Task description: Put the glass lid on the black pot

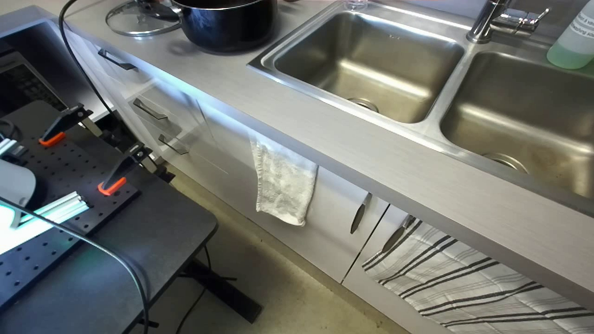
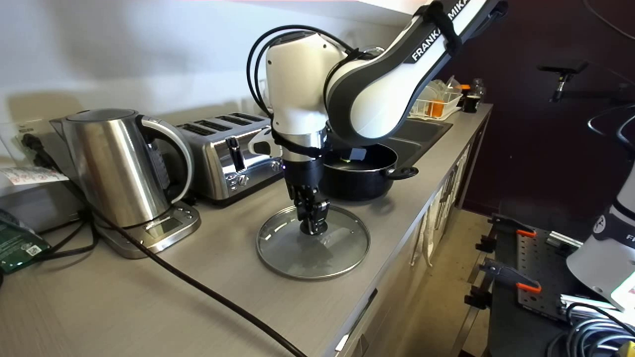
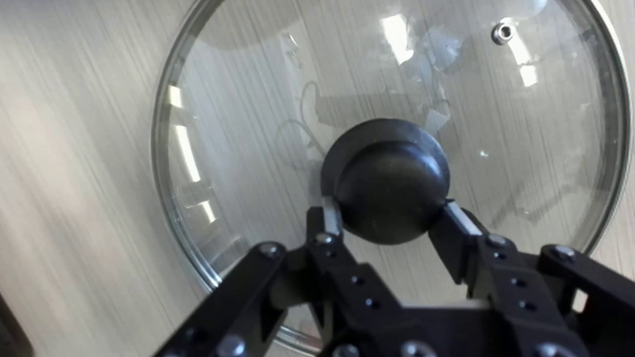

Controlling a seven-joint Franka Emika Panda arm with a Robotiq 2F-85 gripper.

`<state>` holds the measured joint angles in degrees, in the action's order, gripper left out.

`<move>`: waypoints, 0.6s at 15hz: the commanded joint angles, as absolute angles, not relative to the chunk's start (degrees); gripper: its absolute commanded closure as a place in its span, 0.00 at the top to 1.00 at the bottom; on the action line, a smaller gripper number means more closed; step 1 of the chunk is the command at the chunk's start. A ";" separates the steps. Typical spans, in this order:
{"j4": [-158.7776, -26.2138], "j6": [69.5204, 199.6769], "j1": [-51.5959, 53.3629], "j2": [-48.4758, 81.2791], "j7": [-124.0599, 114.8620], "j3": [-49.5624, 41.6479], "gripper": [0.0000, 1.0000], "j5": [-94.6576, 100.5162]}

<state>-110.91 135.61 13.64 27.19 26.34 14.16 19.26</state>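
Glass lid (image 2: 317, 258) held by its knob (image 3: 389, 181); black pot (image 2: 354, 183) beside it, uncovered

Surroundings. Along the wall (image 2: 149, 64) side of the counter (image 2: 124, 322) stand a steel kettle (image 2: 111, 163), seated on its base, and a steel toaster (image 2: 258, 161). The toaster is near both the pot and the gripper (image 3: 395, 215), occupying the space on that side. A black cable (image 2: 233, 308) runs slantwise across the counter, passing in front of the kettle. The twin-basin sink (image 1: 448, 90) lies just beyond the pot, on the side away from the lid. In an exterior view the robot arm (image 2: 302, 84) passes in front of the pot and conceals part of it. One pot handle (image 2: 403, 173) projects toward the counter's front edge.

End effector. The gripper points downward over the middle of the lid. In the wrist view its fingers (image 3: 332, 218) stand one on either side of the round black knob, pads against it: the grip is taken up on the knob. The glass lies directly beneath the fingertips, spreading out around them, with a small metal-ringed vent (image 3: 502, 33) near the rim. The lid sits level at the counter surface, just beside the pot; whether rim and pot touch cannot be determined.
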 commanded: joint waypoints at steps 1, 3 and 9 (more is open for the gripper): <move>-111.73 134.54 12.97 23.91 29.55 16.51 0.23 16.56; -112.34 134.97 13.03 22.34 30.23 17.44 0.23 16.11; -113.07 133.30 13.28 16.51 31.65 19.11 0.23 14.80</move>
<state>-111.33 135.37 13.66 21.54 29.35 18.43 16.86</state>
